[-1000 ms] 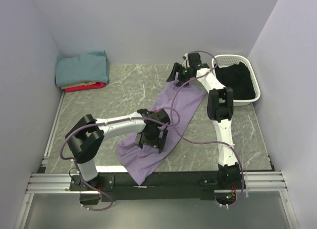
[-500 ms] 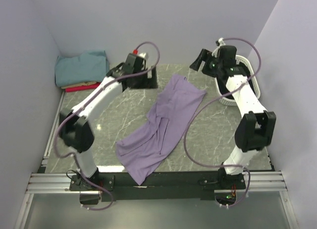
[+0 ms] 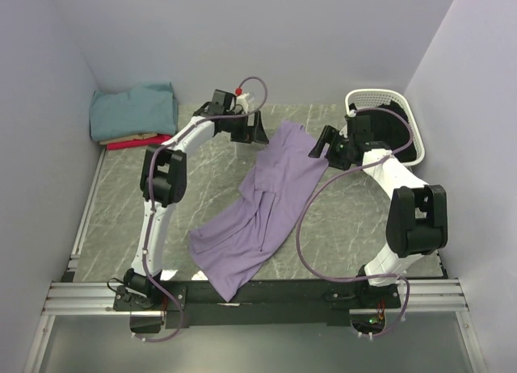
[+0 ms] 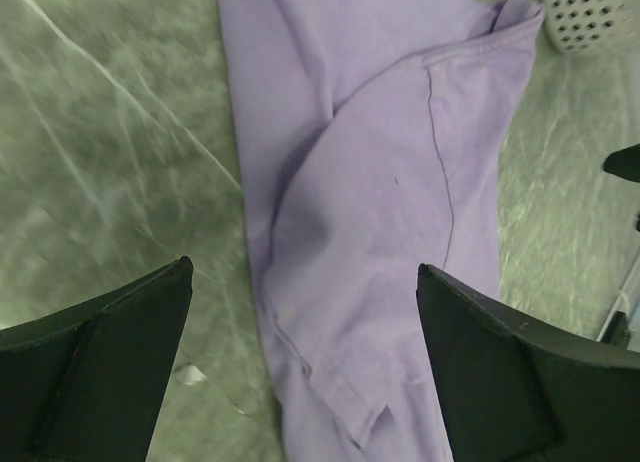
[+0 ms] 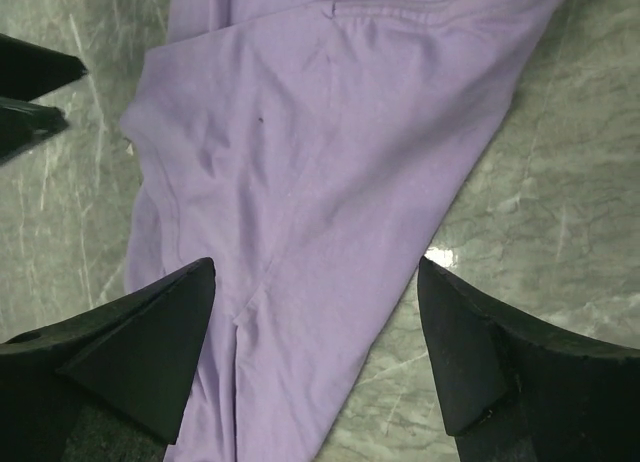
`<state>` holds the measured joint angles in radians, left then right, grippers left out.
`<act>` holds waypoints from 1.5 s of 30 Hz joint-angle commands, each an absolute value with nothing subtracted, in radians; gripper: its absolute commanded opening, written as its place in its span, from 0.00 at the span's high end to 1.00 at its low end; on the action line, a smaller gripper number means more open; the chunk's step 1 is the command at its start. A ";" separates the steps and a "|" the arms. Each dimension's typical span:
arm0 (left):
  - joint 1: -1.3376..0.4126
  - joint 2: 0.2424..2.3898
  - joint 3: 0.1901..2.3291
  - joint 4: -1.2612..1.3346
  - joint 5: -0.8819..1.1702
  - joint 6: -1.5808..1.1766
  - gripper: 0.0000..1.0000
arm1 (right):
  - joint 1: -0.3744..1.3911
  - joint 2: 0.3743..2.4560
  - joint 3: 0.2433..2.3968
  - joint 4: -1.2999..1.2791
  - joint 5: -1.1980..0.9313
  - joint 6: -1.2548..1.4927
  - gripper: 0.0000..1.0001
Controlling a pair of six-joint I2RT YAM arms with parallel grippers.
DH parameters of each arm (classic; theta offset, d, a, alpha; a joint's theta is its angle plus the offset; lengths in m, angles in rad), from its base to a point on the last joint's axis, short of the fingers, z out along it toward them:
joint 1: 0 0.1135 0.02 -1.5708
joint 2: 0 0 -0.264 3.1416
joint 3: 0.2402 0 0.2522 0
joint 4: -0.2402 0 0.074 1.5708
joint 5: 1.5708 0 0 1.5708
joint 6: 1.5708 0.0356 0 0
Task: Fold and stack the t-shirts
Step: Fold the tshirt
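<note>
A large lavender-purple t-shirt (image 3: 262, 203) lies crumpled and stretched diagonally across the marble table, its near end hanging over the front edge. It fills part of the left wrist view (image 4: 370, 182) and the right wrist view (image 5: 320, 182). My left gripper (image 3: 254, 131) is open above the shirt's far left corner. My right gripper (image 3: 319, 144) is open above the shirt's far right corner. Neither holds cloth. A stack of folded teal (image 3: 133, 111), tan and red (image 3: 139, 141) t-shirts sits at the far left corner.
A white perforated basket (image 3: 388, 98) holding dark cloth stands at the far right; its rim shows in the left wrist view (image 4: 590, 17). Purple cables loop from both arms. Walls close in on the left, back and right.
Both arms have swung: the left gripper went from the shirt's middle to its far left corner, and the right gripper came up from near the basket to the far right corner.
</note>
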<state>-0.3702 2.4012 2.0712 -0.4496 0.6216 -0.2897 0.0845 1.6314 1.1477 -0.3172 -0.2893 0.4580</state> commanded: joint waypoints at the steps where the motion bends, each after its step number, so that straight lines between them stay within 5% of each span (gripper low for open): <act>1: -0.344 2.414 2.163 -0.338 0.810 -0.259 0.01 | 0.086 1.627 1.160 -0.288 -0.242 0.480 0.13; 39: -0.425 2.726 2.344 -0.350 0.827 -0.251 0.01 | 0.052 1.925 1.196 -0.201 -0.265 0.565 0.18; 41: -0.425 2.737 2.338 -0.325 0.839 -0.284 0.08 | 0.052 1.945 1.230 -0.209 -0.278 0.563 0.26; 42: -0.425 2.740 2.338 -0.322 0.838 -0.291 0.21 | 0.052 1.950 1.239 -0.209 -0.285 0.561 0.28; 45: -0.425 2.740 2.332 -0.311 0.835 -0.308 0.39 | 0.055 1.980 1.278 -0.213 -0.313 0.560 0.39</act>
<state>-0.4206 2.6968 2.3280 -0.2932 0.8330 -0.2745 0.0582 1.9377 1.2209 -0.1947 -0.2890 0.5632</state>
